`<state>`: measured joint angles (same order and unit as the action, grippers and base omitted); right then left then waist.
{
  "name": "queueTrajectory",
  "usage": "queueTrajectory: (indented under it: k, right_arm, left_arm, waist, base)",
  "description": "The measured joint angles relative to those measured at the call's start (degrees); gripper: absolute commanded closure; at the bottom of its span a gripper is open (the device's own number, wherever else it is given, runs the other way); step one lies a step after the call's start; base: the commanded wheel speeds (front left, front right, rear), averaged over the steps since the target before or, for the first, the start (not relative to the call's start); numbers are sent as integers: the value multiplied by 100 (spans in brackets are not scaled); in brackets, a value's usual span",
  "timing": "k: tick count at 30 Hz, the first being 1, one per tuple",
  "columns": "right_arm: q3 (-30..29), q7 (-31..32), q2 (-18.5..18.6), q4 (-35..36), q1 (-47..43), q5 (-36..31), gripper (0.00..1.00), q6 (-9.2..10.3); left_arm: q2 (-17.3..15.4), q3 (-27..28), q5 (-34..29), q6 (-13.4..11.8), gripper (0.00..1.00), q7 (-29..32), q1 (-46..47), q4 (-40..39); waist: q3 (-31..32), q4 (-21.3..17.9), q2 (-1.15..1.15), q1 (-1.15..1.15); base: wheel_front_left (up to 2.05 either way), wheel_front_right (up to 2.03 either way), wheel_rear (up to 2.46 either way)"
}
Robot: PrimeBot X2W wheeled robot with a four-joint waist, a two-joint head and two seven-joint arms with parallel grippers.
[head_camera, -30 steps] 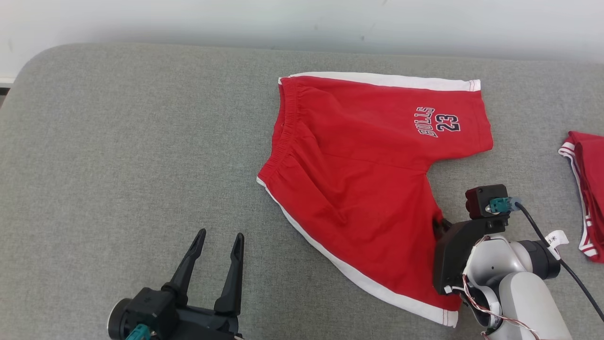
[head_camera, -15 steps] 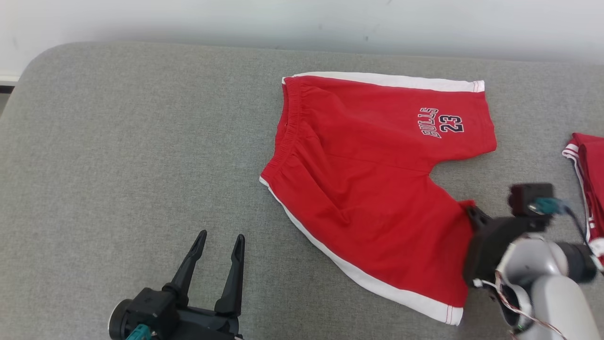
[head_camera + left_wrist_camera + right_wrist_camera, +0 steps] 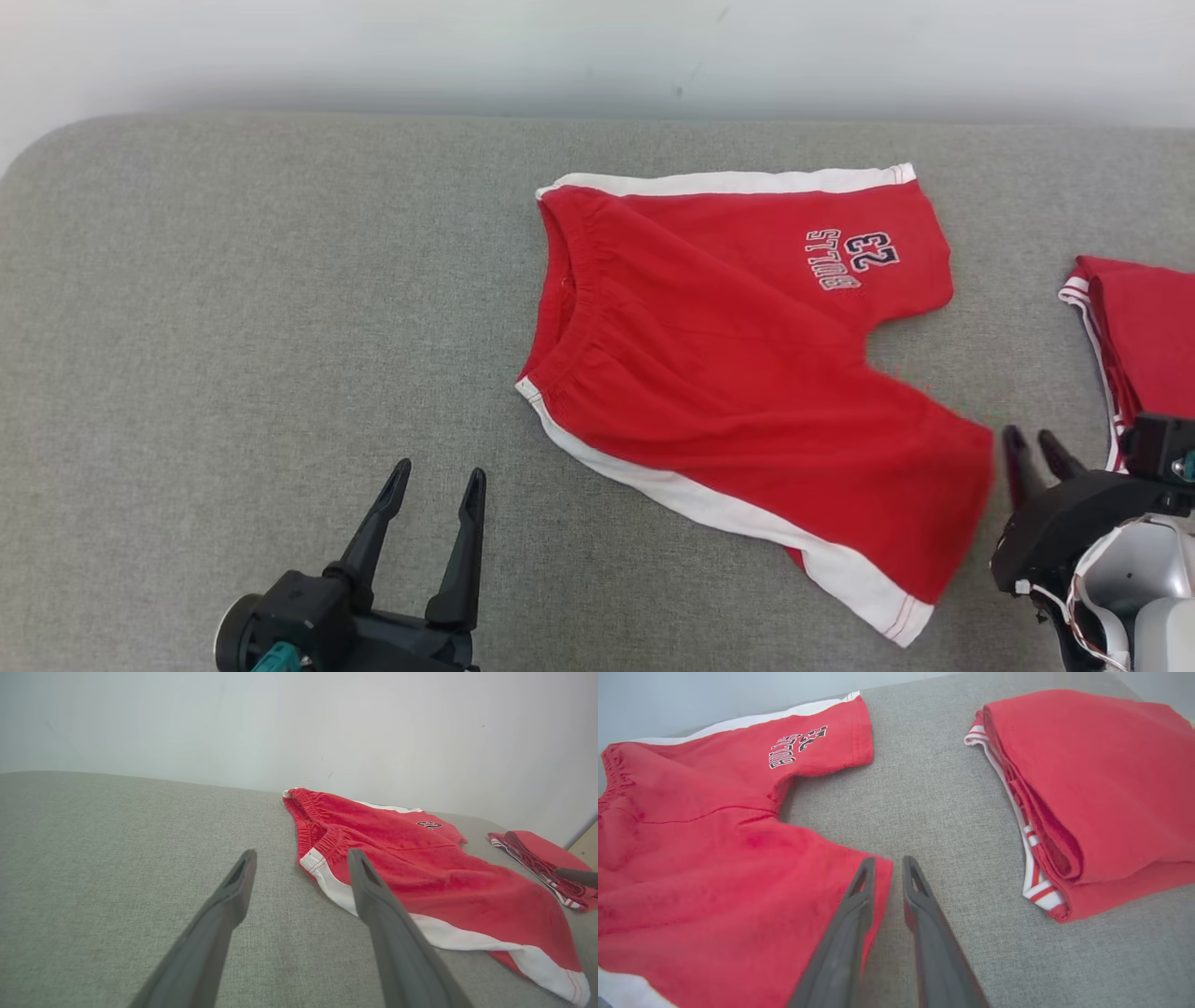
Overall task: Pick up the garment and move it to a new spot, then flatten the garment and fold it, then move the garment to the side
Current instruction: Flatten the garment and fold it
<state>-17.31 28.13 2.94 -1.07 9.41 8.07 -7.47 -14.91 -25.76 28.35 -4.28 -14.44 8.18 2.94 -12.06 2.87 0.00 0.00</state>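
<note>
Change since half a second earlier lies on the right of the head view, allowing that the camera itself has shifted a little. The left gripper (image 3: 439, 467) sits at the lower left as before. The red cloth basketball shorts with white side stripes and a "BULLS 23" print (image 3: 728, 373) now have their nearer leg drawn further toward the lower right and lying flatter. The right gripper (image 3: 1028, 434), then at that leg's hem with cloth bunched against it, now stands just right of the hem. The shorts lie spread at the middle of the grey fabric-covered surface (image 3: 233, 280), waistband to the left and legs to the right. The left gripper's two dark fingers are spread wide over bare grey fabric left of the waistband, holding nothing. The right gripper's fingers are only narrowly parted, with nothing pinched between them. In the right wrist view one finger overlaps the hem's edge, though contact cannot be judged. A folded red garment with striped white trim (image 3: 1144, 336) lies at the right edge, apart from the shorts.
</note>
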Motion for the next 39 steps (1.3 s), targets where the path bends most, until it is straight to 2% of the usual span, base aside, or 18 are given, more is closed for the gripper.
queueTrajectory:
  k: [4,7,14,17,21,26,32,33,35,36,37,39]
  right_arm:
    - [2,-178,-3,-144,127,-8,0,0]
    - [-62,-110,-2,-152,149,-9,0,0]
    - [-162,327,-1,394,-194,-7,0,0]
    - [-126,422,-1,671,-433,101,0,0]
    - [-12,465,0,869,-697,265,0,0]
    - [236,394,0,882,-831,412,0,0]
    - [316,310,-2,768,-746,410,0,0]
    - [326,304,-1,753,-709,410,0,0]
    - [342,289,-1,724,-694,411,0,0]
    - [345,285,-2,706,-694,411,0,0]
    - [343,276,0,694,-694,411,0,0]
    - [346,257,-1,682,-692,411,0,0]
  left_arm:
    - [-29,-45,7,16,0,76,2,23]
    - [-141,-152,-26,127,0,246,90,126]
    - [-493,-494,-439,519,0,716,931,717]
    - [-645,-682,-594,777,0,926,1331,1089]
    - [-861,-849,-759,973,0,1111,1812,1649]
    - [-1023,-1072,-695,1133,0,1235,2337,2343]
    - [-1031,-1328,-469,1169,0,1257,2766,2842]
    - [-1028,-1367,-425,1170,6,1247,2810,2907]
    - [-1042,-1491,-357,1170,29,1246,2894,2984]
    - [-1051,-1553,-313,1170,35,1244,2924,3004]
    - [-1070,-1650,-270,1171,50,1244,2958,3004]
    - [-1115,-1840,-97,1171,58,1236,2983,2988]
  waist:
    - [89,-32,0,0]
    - [154,-34,0,-1]
    - [197,-136,0,-1]
    - [187,-258,0,-1]
    - [144,-474,0,-1]
    - [16,-807,0,0]
    - [-176,-1022,0,1]
    - [-203,-1049,0,1]
    - [-247,-1093,0,1]
    - [-264,-1109,0,0]
    - [-277,-1121,0,1]
    - [-296,-1130,0,1]
  base:
    - [0,0,0]
    - [0,0,0]
    - [0,0,0]
    - [0,0,0]
    - [0,0,0]
    - [0,0,0]
    - [0,0,0]
    - [0,0,0]
    - [0,0,0]
    - [0,0,0]
    - [0,0,0]
    - [0,0,0]
